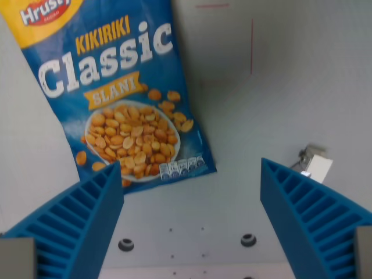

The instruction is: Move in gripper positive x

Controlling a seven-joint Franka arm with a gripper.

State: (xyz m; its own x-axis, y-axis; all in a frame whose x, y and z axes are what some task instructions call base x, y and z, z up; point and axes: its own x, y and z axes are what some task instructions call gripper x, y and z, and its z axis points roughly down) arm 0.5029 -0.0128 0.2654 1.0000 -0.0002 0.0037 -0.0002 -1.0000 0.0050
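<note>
A blue and yellow peanut bag [119,99], printed "Kikiriki Classic Slani", lies flat on the grey table in the upper left of the wrist view. My gripper [192,171] is open and empty above the table. Its two blue ribbed fingers show at the bottom: the left fingertip [110,180] overlaps the bag's lower left corner in the picture, and the right fingertip [273,174] stands over bare table. The gap between them lies just below and right of the bag's bottom edge.
A small white and grey object [315,163] lies on the table by the right finger. Thin red lines [251,46] mark the surface at the top. Two dark screw holes [126,244] [248,239] sit near the bottom.
</note>
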